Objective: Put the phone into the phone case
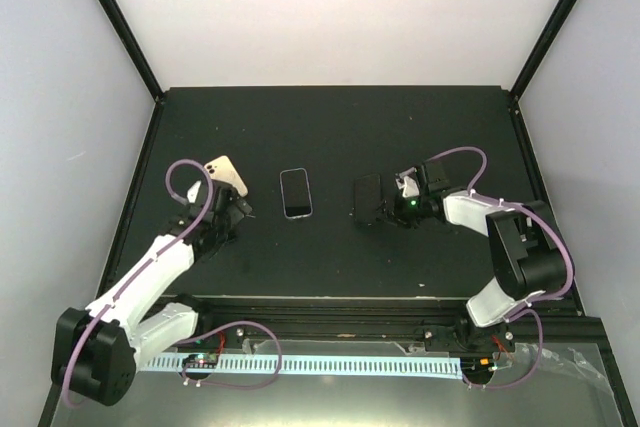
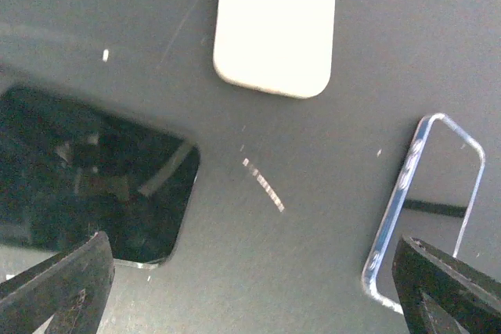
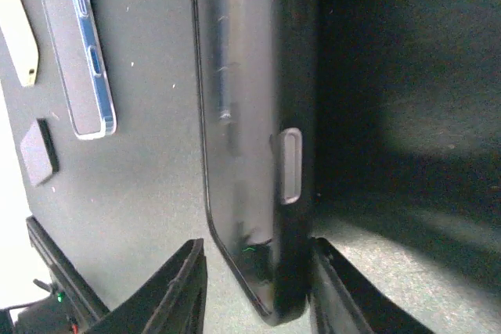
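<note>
Black case (image 3: 258,115) between unclenched right claw (image 3: 258,291) fingers. Left claw (image 2: 250,295) released wide. One black phone (image 2: 86,177), one clear case (image 2: 398,193), one white slab (image 2: 274,25).

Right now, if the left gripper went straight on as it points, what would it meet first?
Probably bare table between the black phone and the clear case. The cream case or phone lies farther ahead, though depth is unclear.

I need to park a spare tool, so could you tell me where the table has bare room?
Bare: the far half of the table behind the row, and the near strip between both arms. Crowded: the middle row, cream item, clear case, black case, with the left hand and right hand at its ends.
</note>
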Available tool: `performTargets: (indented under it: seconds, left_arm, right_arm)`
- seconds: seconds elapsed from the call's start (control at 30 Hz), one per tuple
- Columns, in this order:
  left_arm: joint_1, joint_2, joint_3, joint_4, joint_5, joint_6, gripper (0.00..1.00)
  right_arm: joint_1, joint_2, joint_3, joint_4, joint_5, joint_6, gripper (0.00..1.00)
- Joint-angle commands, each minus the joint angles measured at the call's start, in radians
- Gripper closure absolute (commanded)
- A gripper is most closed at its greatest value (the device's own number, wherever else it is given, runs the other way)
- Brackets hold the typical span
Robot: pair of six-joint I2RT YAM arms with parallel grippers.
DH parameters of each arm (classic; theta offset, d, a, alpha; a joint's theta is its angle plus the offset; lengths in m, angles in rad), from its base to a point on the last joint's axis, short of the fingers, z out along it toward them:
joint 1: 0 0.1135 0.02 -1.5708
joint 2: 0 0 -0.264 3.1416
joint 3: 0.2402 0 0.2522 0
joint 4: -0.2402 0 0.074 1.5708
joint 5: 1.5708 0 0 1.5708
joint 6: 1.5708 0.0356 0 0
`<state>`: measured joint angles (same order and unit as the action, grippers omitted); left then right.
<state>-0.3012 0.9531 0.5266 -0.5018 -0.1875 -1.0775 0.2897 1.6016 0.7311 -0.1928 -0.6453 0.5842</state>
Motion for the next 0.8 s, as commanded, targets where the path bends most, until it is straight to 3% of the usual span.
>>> performTargets:
  seconds: [0.0,0.1,0.23,0.47,0.77]
  left_arm:
    - [0.008,0.083,0.156,-0.078,-0.158,0.113,0.01]
    - [0.008,0.166,0.226,-0.075,-0.204,0.219,0.01]
    - [0.01,0.297,0.328,-0.089,-0.211,0.332,0.01]
    - [0.026,0.554,0.539,-0.136,-0.212,0.43,0.01]
    - [0.116,0.704,0.586,-0.072,-0.075,0.479,0.01]
  right_arm:
    - [-0.005,-0.057,0.03,-0.029,0.102,0.014,0.57]
    - [-0.004,-0.095,0.019,-0.047,0.131,0.029,0.42]
    - [-0.002,-0.162,-0.012,-0.051,0.123,0.045,0.36]
    - [0.046,-0.302,-0.072,-0.073,0.143,0.052,0.01]
    - [0.056,-0.382,-0.084,-0.126,0.123,-0.015,0.0]
